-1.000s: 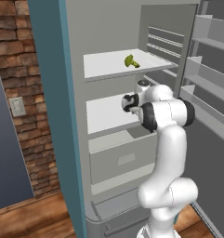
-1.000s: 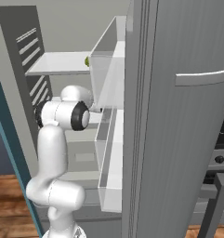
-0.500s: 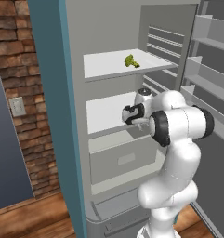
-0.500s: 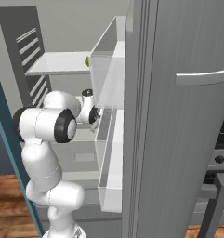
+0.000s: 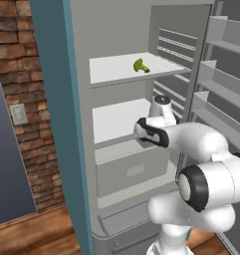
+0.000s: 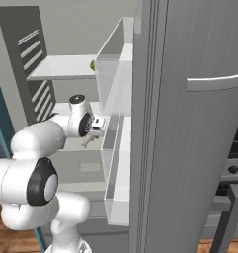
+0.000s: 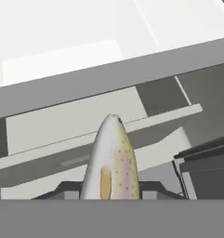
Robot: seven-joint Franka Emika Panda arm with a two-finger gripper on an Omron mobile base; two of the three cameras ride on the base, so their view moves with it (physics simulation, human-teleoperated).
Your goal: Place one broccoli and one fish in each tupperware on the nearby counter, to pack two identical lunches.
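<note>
Open fridge (image 5: 121, 30) ahead, base parked at its mouth. Gripper (image 7: 111, 193) is clamped on a fish (image 7: 111, 160): in the hand view the pale, speckled body rises from between the two dark finger tips (image 7: 62, 189), held around its middle, long axis lying across the gripper's own line, ends sticking out past the fingers. In the right base view a small pale shape hangs at the hand (image 6: 91, 138), level with the fridge's middle shelf (image 5: 121, 122) and just off the door bins (image 6: 115, 148); probably the same fish, too small to be sure. Grip looks narrow and seated on the body, not on a tip. One broccoli (image 5: 140, 65) lies on the fridge's upper shelf (image 5: 116, 67), above and behind the hand, well apart from it. My reading: the fish is in hand and the carry out of the fridge is the step in progress. Because the fish sticks out across the fingers, any swing near the shelf edges or door bins risks knocking its ends; backing straight out along the gripper's line seems safest.
</note>
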